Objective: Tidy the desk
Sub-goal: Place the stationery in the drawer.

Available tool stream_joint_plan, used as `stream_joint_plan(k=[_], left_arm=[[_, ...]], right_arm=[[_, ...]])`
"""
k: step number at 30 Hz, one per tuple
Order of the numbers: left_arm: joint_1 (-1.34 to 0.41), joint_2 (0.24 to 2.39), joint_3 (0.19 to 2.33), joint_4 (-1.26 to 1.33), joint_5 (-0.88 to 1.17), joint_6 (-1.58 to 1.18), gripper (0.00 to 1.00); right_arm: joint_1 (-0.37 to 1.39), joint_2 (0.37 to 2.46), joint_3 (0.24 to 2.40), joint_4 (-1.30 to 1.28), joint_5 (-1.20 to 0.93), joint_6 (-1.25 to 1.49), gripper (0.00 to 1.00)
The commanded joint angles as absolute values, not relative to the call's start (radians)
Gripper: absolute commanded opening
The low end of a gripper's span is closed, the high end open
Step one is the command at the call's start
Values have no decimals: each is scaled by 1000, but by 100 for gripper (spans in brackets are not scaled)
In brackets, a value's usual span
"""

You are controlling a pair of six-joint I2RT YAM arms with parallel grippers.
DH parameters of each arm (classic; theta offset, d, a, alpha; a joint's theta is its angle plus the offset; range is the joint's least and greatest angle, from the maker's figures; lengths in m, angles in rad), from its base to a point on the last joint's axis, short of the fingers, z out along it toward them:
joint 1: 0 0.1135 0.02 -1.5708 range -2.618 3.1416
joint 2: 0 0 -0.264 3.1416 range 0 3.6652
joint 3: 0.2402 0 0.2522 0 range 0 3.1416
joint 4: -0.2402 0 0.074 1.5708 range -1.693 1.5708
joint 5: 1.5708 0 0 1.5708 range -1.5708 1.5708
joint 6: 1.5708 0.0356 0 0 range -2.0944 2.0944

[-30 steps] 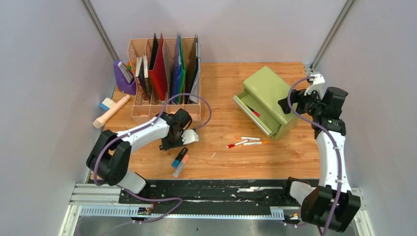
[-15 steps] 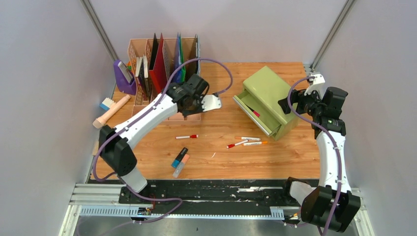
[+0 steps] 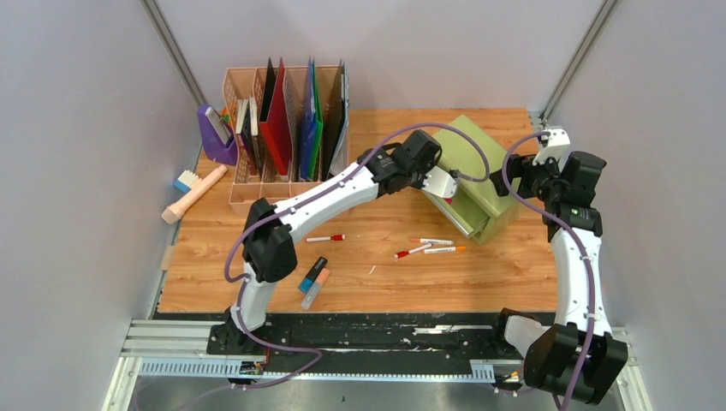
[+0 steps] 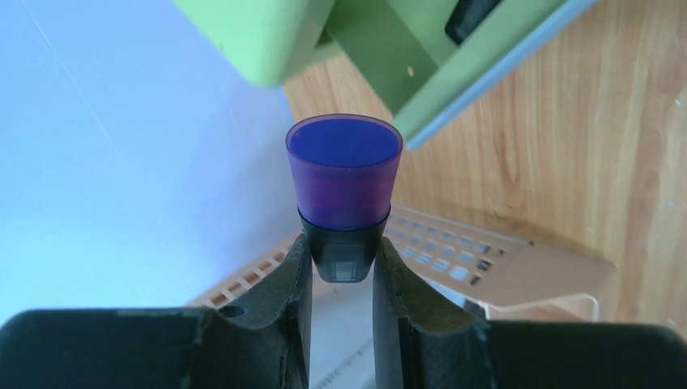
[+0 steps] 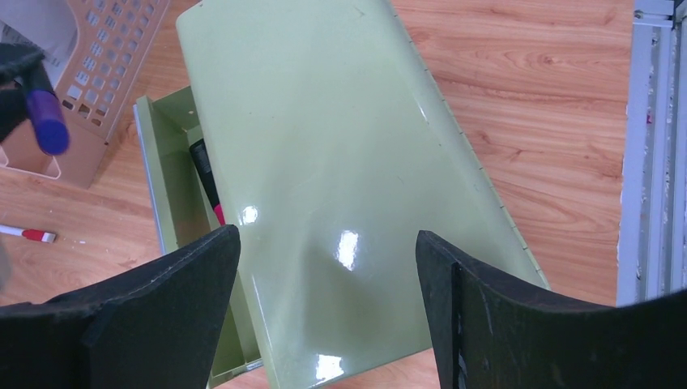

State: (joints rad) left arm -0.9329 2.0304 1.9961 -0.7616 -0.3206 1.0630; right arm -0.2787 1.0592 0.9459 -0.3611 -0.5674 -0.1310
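While the left jaws pinch a purple pen (image 4: 343, 174) by the open green drawer (image 5: 172, 203), the right jaws are apart; loose pens (image 3: 326, 238) wait on the bench (image 3: 514, 274).

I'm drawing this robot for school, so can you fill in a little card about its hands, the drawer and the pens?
Left hand: shut on a purple-capped marker, near the open drawer
Right hand: open, over the green cabinet
Drawer: open, a dark pen inside
Desk: six loose markers
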Motion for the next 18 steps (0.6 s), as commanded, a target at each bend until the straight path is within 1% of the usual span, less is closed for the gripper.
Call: stream_joint_plan(k=[1,5,7,9,11,12,13,14,15,16,17,18], left_arm=[[-978,2084,2035,-588,-375,1262,1],[-1006,2130,2040,-507,-381,1335,1],[-1015,2155,2043,-474,-378,1361,3],[-1025,2169,2044,-454,-381,1369,7],[-1031,2181,2047,-447,-381,1376,18],[-1033,2184,2048,-447,-381,1377,21],[-1034,2185,2047,-445,-382,1374,27],[-1035,2185,2047,-445,-384,1371,31],[-1036,2181,2046,-448,-385,1363,38],[-1036,2177,2043,-449,-385,1357,42],[-1036,2167,2042,-450,-386,1346,49],[-1036,2161,2036,-451,-386,1339,53]], right_arm=[[-290,1054,961,-354,-513,-103,80],[-300,1053,963,-354,-502,-100,80],[-303,1050,961,-354,-506,-99,80],[-306,1049,962,-353,-510,-98,80],[-310,1049,962,-354,-513,-97,80],[-312,1047,961,-354,-516,-97,80],[-314,1046,960,-354,-518,-97,80],[-316,1047,960,-354,-519,-97,80],[-318,1046,960,-354,-521,-97,80],[-318,1047,960,-353,-522,-97,80],[-319,1047,960,-353,-524,-97,80],[-319,1048,959,-353,-527,-95,80]])
